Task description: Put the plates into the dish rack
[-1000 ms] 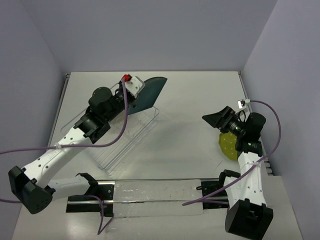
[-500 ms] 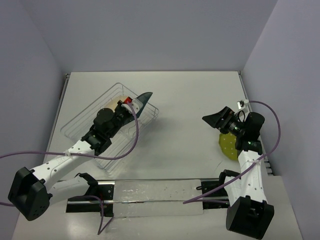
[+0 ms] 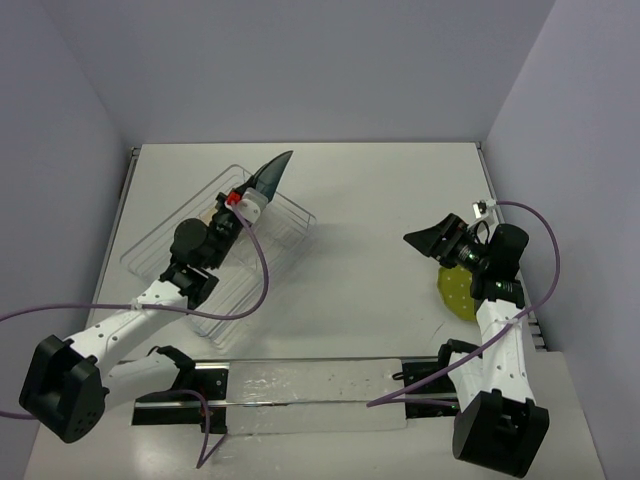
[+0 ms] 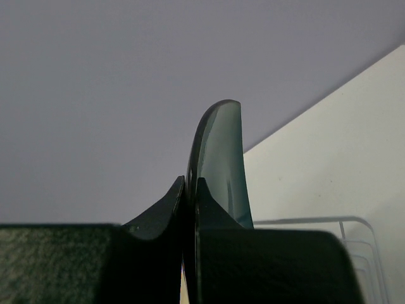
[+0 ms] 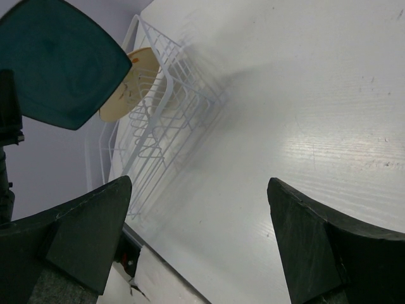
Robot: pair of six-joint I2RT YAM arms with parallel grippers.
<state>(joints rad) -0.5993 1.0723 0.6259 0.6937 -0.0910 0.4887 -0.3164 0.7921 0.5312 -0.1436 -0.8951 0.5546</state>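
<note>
My left gripper (image 3: pixel 252 192) is shut on the rim of the dark teal plate (image 3: pixel 270 173), holding it upright and edge-on above the far end of the dish rack (image 3: pixel 160 245). In the left wrist view the plate (image 4: pixel 223 158) stands up between my closed fingers (image 4: pixel 166 209). The right wrist view shows the teal plate (image 5: pixel 60 63), the cream floral plate (image 5: pixel 130 85) standing in the rack (image 5: pixel 174 104) behind it. My right gripper (image 3: pixel 432 240) is open and empty above the table (image 5: pixel 197 183). The yellow-green dotted plate (image 3: pixel 456 292) lies flat under the right arm.
A clear strip with black brackets (image 3: pixel 300 385) runs along the near edge between the arm bases. Purple cables trail from both arms. Grey walls close in the table on three sides.
The left arm has drawn back and swung left, turning the teal plate from broadside to edge-on over the rack's far end. The right arm has not moved.
</note>
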